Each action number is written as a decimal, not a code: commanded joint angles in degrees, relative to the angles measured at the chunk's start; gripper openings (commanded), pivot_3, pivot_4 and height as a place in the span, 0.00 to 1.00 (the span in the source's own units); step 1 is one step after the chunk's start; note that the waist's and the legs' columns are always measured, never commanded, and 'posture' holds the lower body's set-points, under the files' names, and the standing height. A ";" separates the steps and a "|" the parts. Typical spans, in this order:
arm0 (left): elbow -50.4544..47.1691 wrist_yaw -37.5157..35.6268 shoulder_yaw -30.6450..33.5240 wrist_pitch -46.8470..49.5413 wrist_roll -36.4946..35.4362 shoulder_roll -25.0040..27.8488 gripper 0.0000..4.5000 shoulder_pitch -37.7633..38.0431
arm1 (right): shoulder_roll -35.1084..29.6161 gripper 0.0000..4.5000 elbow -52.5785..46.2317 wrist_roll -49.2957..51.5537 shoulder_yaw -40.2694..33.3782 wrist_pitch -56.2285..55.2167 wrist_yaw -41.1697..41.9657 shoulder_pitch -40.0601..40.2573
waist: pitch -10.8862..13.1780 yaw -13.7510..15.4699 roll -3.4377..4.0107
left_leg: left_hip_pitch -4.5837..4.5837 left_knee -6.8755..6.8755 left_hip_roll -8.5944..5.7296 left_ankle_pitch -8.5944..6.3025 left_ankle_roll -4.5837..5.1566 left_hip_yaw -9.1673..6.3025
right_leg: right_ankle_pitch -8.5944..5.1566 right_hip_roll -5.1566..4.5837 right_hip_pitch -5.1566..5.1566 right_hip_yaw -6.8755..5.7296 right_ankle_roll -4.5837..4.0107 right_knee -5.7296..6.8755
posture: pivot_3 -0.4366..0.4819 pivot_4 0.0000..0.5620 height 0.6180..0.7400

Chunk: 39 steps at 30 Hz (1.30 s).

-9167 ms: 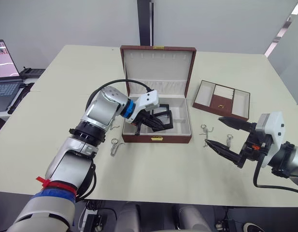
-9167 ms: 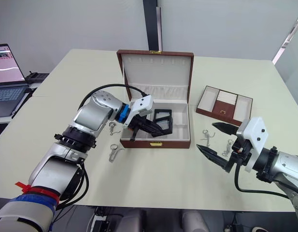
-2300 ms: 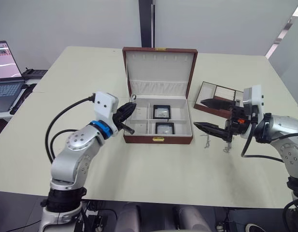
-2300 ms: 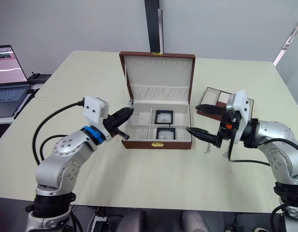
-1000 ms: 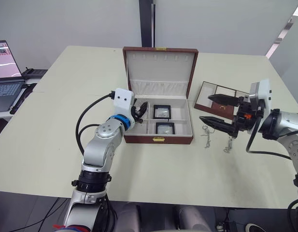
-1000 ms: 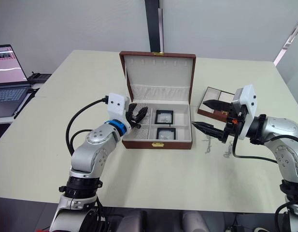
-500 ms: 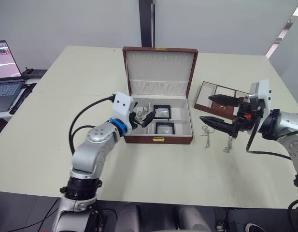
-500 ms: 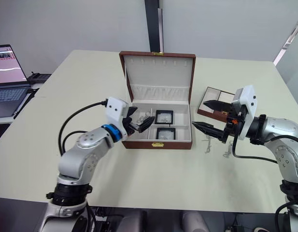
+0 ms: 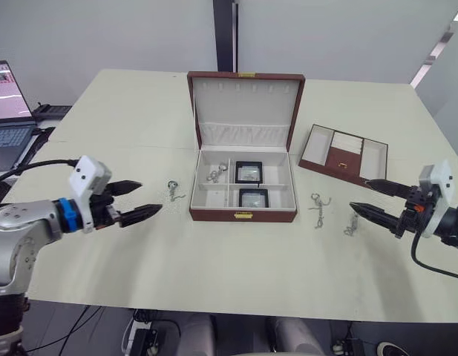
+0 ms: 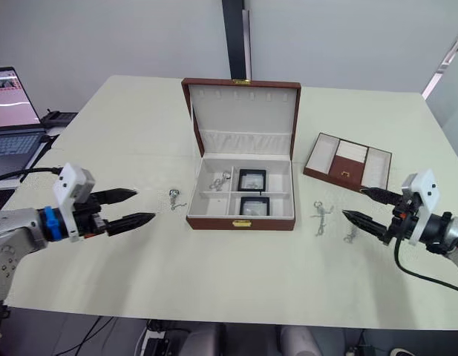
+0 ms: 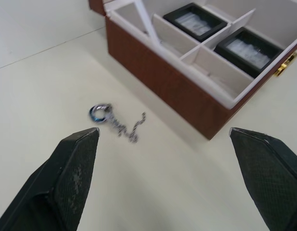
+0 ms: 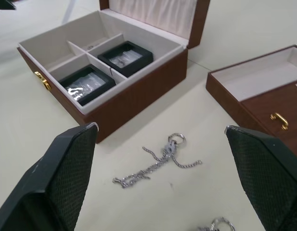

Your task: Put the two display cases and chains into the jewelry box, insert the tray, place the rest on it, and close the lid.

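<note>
Jewelry box (image 9: 243, 185): lid raised, two display cases (image 9: 249, 172) inside. Left gripper (image 9: 138, 200), right gripper (image 9: 373, 199): spread wide, empty. Second right-hand chain (image 12: 216, 225) cut off in the right wrist view.

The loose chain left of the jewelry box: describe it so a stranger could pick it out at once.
Start at the open jewelry box in the middle of the table. On the bare tabletop just off the box's left wall lies a short silver chain with a ring at one end. Two other chains lie right of the box; this one lies alone on its side.

Open laptop (image 9: 7, 111) beside table (image 9: 125, 96)
</note>
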 commanded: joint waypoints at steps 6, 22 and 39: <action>8.97 2.69 8.05 -9.65 6.14 1.16 1.00 6.36 | -0.20 1.00 11.85 -5.10 -3.45 -10.16 1.52 2.48 | 0.01 -0.04 0.02 | 0.01 -0.02 -0.02 0.00 0.00 0.10 | -0.01 -0.07 -0.02 0.04 -0.02 -0.04 | 0.48 0.27 1.00; 20.00 7.03 8.70 -19.18 9.32 -0.32 1.00 5.60 | 1.00 1.00 21.14 -8.85 -2.70 -17.52 1.90 3.18 | 0.01 -0.05 0.04 | 0.04 -0.03 0.00 0.00 0.00 0.12 | 0.00 -0.07 0.01 0.02 -0.01 0.03 | 0.48 0.27 1.00; 18.88 7.91 8.55 -17.86 8.86 -1.43 1.00 3.03 | 1.51 1.00 19.01 -6.60 -2.41 -15.36 2.22 1.49 | 0.00 -0.05 0.05 | 0.07 -0.02 0.00 0.00 0.00 0.12 | 0.00 -0.06 0.03 0.02 -0.01 0.08 | 0.48 0.27 1.00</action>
